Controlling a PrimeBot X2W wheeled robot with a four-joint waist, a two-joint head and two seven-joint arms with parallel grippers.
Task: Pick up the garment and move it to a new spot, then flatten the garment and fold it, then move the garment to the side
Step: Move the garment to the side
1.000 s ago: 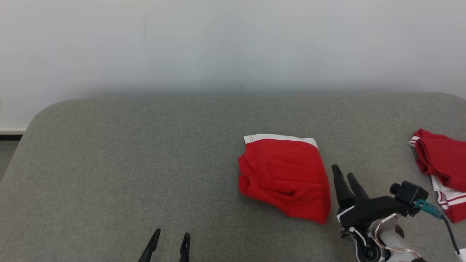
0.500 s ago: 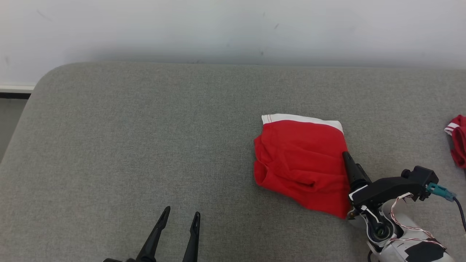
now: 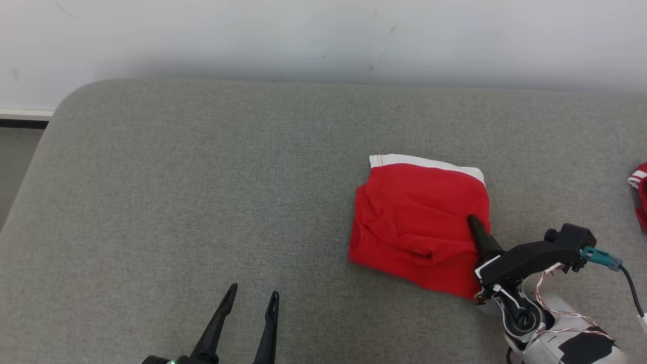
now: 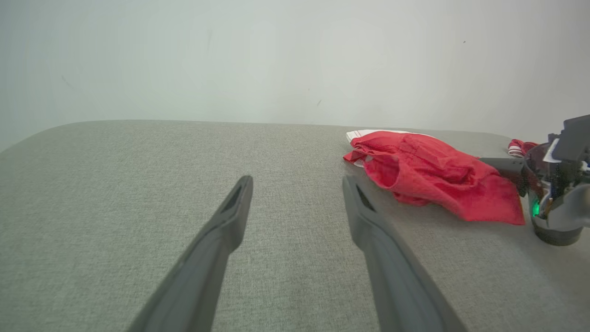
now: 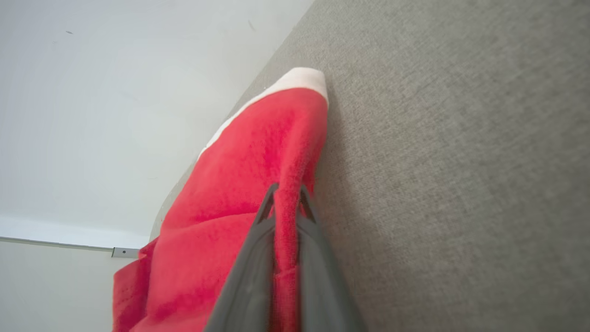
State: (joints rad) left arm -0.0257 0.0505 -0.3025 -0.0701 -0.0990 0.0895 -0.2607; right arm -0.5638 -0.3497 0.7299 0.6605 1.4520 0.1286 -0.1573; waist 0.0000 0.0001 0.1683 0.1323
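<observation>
A folded red garment [image 3: 414,222] with a white waistband lies on the grey surface [image 3: 202,202], right of centre. My right gripper [image 3: 473,221] is shut on the garment's right edge; the right wrist view shows a ridge of red cloth [image 5: 286,203] pinched between its two fingers [image 5: 258,249]. My left gripper [image 3: 251,298] stands open at the bottom of the head view, left of the garment and apart from it. From the left wrist the garment [image 4: 433,173] lies to the right beyond my open fingers [image 4: 230,221], with the right gripper's body [image 4: 553,184] at its far end.
Another red and white garment [image 3: 639,194] peeks in at the right edge of the head view. A pale wall [image 3: 323,35] runs behind the surface. The surface's rounded left corner [image 3: 65,101] drops off to the floor.
My right gripper went from open beside the garment to shut on its right edge, dragging that edge slightly left. The head camera also shifted, so the whole scene sits differently.
</observation>
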